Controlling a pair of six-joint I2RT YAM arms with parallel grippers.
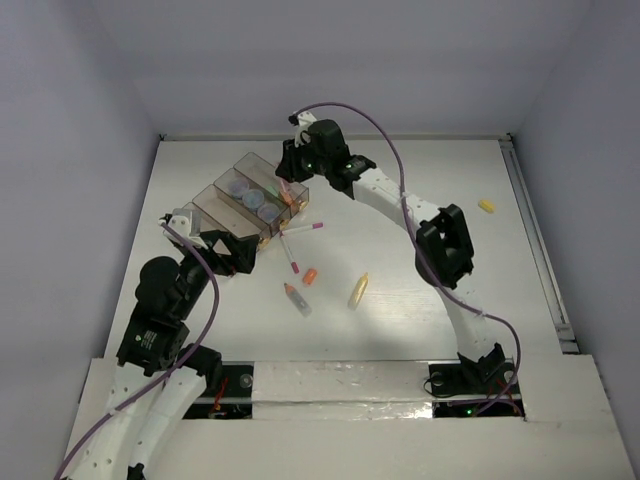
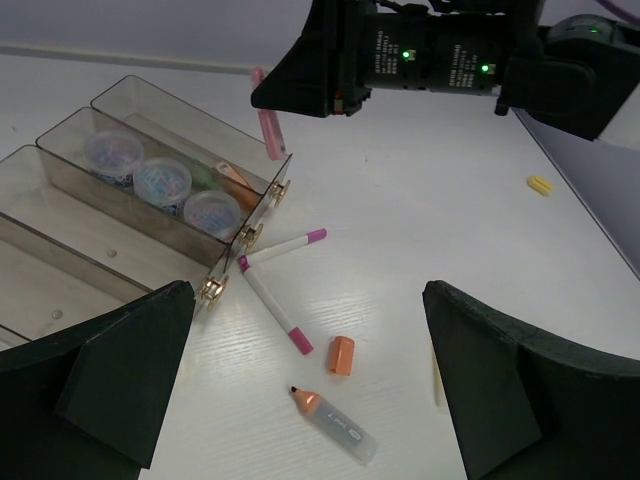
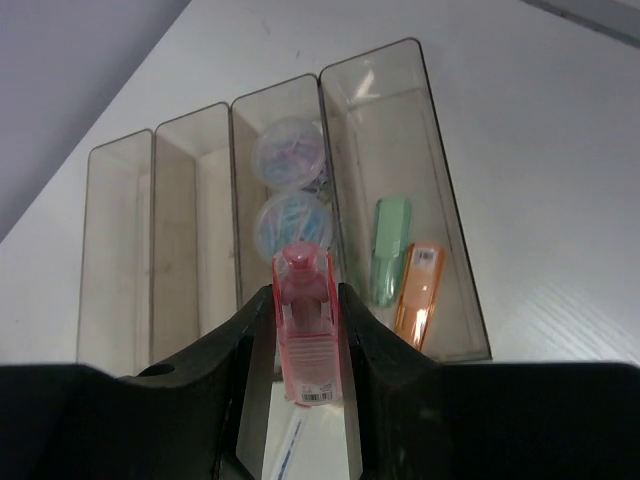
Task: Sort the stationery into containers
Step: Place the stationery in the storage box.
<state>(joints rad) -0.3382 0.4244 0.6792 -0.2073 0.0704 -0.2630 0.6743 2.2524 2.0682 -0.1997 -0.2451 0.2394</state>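
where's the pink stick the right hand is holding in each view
top external: pink stick under the right hand, at the containers' right end.
left wrist: top centre, hanging from that hand.
right wrist: bottom centre, clamped in that hand.
shared landmark: the round rolls in one compartment.

Four compartments [image 3: 120,250], three rolls [image 3: 288,150], two white pens [image 2: 285,245], one pink stick [image 3: 305,330] and six other short sticks [image 3: 390,250].
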